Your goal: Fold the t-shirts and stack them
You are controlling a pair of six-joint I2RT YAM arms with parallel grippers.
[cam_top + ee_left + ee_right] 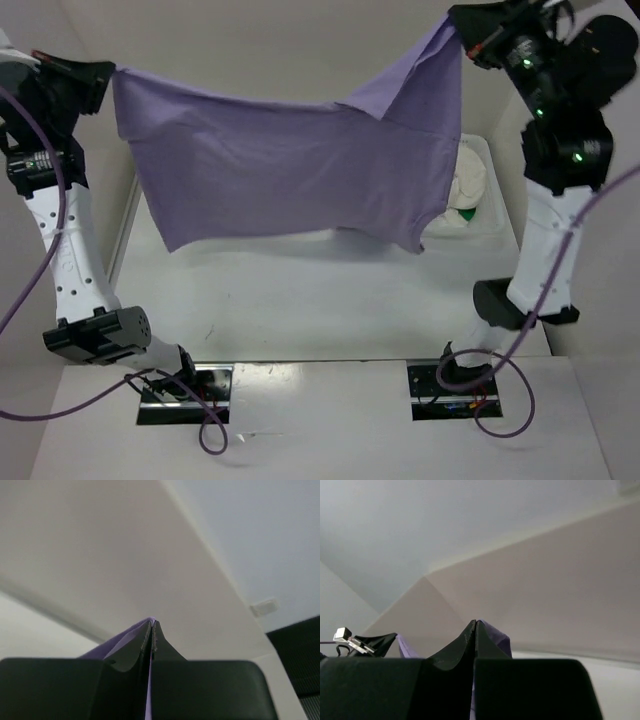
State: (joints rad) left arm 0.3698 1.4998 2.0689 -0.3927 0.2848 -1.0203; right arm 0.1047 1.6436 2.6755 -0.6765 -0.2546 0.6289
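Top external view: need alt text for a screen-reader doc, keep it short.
A lavender t-shirt hangs spread above the table, its top edge pinched by the left tool and the right tool, both shut on it. At far right a white basket holds cream cloth and a bit of green cloth.

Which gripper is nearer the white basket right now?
Right. The right gripper, clamping the lavender t-shirt, is raised near the basket; the left gripper holds the shirt's opposite end.
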